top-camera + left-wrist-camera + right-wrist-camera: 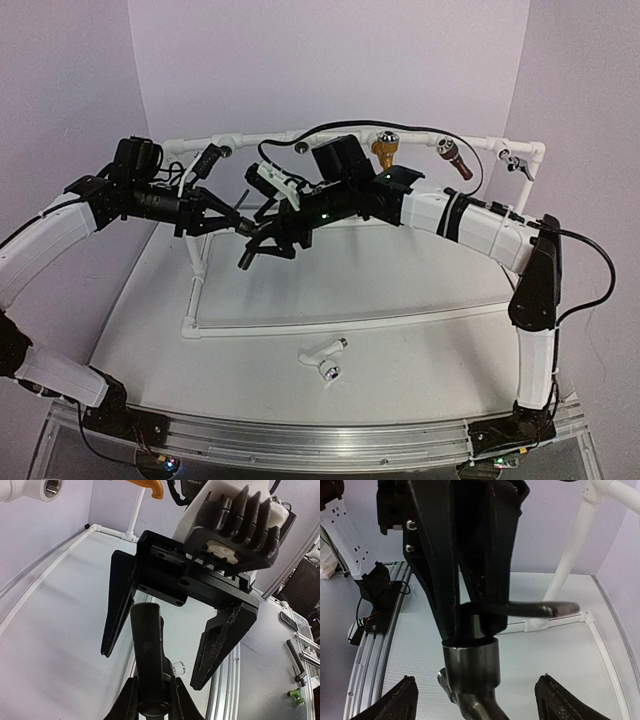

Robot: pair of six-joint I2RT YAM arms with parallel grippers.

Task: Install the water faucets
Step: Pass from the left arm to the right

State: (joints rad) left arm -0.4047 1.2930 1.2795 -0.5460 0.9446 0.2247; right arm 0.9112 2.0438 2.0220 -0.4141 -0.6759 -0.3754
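White tap near low pipe

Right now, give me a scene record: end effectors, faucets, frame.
left end effector: shut on black faucet, held in the air
right end effector: open, fingers either side of the black faucet, no contact visible
white faucet: lying on table, apart from both arms
pipe frame: white, back rail carries gold tap, brown tap, grey tap
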